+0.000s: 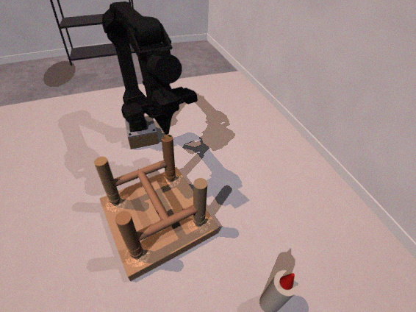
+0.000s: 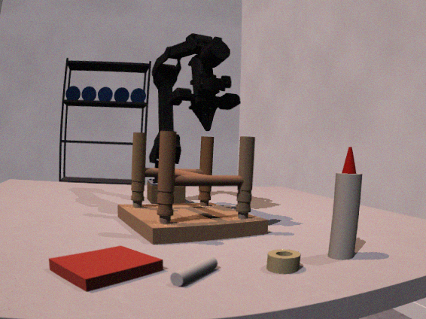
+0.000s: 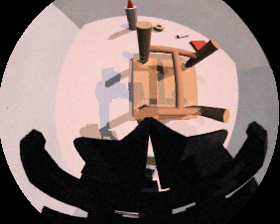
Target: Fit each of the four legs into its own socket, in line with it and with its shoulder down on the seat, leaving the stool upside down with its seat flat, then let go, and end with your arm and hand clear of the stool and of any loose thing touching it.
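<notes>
Exterior view: square tan wooden seat board (image 2: 196,230) lay flat on the pale pink table top (image 2: 56,211), stool upside down. Four brown round wooden legs stood upright at its corners: near-left leg (image 2: 165,173), far-left leg (image 2: 138,167), far-right leg (image 2: 205,167), near-right leg (image 2: 245,174). Brown wooden cross rails (image 2: 207,180) tied them together partway up. Each leg's foot met the board at its corner; whether every shoulder sat fully down could not be told.

Black robot arm (image 2: 165,101) rose behind the stool from a tan block base (image 1: 141,140). Its black gripper (image 2: 208,127) pointed down, hanging above the far-right leg's top and apart from it, jaws pressed together on nothing.

Top view: gripper tip (image 1: 166,130) sat just above and behind the rear leg (image 1: 168,156).

Wrist view: closed fingers dark in the foreground, seat (image 3: 163,90) beyond them.

Loose items, well apart from the stool: flat red rectangular slab (image 2: 105,265), short grey cylinder lying on its side (image 2: 193,271), olive-yellow ring (image 2: 284,262), tall grey upright cylinder (image 2: 345,216) with a red cone (image 2: 348,161) on top. Black metal shelf rack (image 2: 68,120) stood by the back wall, holding five dark blue discs (image 2: 105,94).
</notes>
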Available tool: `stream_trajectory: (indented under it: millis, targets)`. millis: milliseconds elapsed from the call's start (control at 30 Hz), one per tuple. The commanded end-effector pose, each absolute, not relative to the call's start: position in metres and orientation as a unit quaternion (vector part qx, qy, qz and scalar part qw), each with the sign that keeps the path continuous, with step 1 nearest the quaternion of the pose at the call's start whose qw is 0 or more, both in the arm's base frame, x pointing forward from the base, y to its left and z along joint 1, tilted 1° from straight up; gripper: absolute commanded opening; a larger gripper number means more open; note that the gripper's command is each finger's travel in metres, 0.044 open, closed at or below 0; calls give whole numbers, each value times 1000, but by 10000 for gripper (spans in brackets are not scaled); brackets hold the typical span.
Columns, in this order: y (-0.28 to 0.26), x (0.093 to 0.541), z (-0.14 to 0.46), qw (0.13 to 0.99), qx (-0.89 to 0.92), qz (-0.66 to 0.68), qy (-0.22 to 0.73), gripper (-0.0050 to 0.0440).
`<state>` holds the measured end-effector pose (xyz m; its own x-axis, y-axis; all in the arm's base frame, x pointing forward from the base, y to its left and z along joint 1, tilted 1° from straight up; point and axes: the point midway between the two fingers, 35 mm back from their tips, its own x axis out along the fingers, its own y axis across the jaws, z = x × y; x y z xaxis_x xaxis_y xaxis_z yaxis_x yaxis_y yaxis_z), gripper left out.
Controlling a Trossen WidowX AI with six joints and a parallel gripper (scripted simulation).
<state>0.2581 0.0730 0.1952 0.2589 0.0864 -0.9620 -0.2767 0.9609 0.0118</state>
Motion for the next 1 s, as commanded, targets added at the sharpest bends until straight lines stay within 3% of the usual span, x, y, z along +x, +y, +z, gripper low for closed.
stream_trajectory:
  millis: [0,367,733,967]
  targets:
    - [73,259,204,791,-79,116,595,0]
    - [69,274,212,794,-71,104,595,0]
    - [23,382,232,811,-20,30,584,0]
    - [-6,423,231,816,-1,3,578,0]
